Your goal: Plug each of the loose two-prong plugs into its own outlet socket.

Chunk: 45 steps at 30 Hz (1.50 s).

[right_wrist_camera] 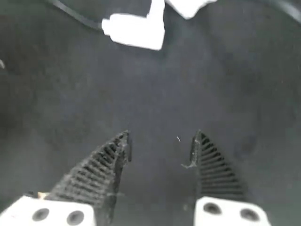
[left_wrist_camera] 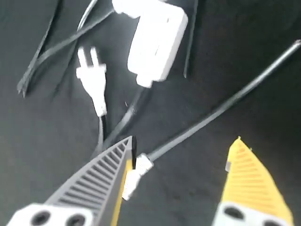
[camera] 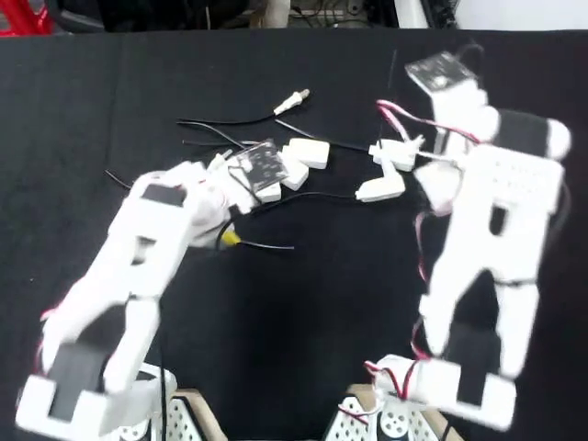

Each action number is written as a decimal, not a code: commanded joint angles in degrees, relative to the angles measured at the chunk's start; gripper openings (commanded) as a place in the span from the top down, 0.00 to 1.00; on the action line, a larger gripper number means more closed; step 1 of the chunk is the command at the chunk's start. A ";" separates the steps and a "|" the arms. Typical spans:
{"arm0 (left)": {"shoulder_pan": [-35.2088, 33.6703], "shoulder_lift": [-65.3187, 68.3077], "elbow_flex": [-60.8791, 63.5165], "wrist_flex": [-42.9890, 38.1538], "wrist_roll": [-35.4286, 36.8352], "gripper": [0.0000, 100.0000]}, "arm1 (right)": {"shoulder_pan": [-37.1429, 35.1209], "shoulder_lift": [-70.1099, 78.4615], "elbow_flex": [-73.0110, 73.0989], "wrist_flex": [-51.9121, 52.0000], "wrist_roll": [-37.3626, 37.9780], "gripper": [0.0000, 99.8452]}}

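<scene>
Step in hand: pre-grasp, nothing picked up yet.

Left gripper [left_wrist_camera: 183,141] has its fingers spread wide and empty, low over a black cable [left_wrist_camera: 211,113] that runs between them. A small white fitting [left_wrist_camera: 136,172] on that cable's end touches the grey finger [left_wrist_camera: 101,174].

Two-prong plug [left_wrist_camera: 91,77] lies flat on the table just past the fingertips, prongs pointing away from the gripper. White socket block [left_wrist_camera: 155,42] sits just beside it, not mated.

Right gripper [right_wrist_camera: 161,136] is also spread and empty, above bare black table [right_wrist_camera: 70,94]. A white corded piece [right_wrist_camera: 134,30] lies ahead of it; plug or socket, cannot tell.

Another loose plug [camera: 292,98] lies farther back, well apart from the rest.

Likely next: left arm advances to the plug and clamps the body, not the cord. The right could brace the socket. Prongs must line up with the slots, and tangled cords may drag.
</scene>
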 commanded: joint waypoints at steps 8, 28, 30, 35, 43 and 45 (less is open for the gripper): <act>4.53 24.00 -26.42 -1.23 -8.26 0.69 | 10.99 -15.25 20.79 -14.68 12.66 0.80; 4.35 39.03 -37.05 -1.49 -8.35 0.69 | 10.90 -15.34 38.02 -32.53 13.10 0.80; 4.35 39.82 -37.05 -1.58 -8.35 0.69 | 10.90 -15.52 38.90 -33.23 13.10 0.80; 4.70 39.47 -36.53 -0.70 -7.91 0.80 | 11.08 -15.60 39.34 -33.14 13.01 0.80; 5.41 36.75 -36.53 6.51 -8.18 0.95 | 11.08 -15.60 39.78 -33.05 12.75 0.80; 5.41 36.48 -36.79 7.82 -8.18 0.95 | 11.08 -15.69 40.31 -33.05 12.75 0.80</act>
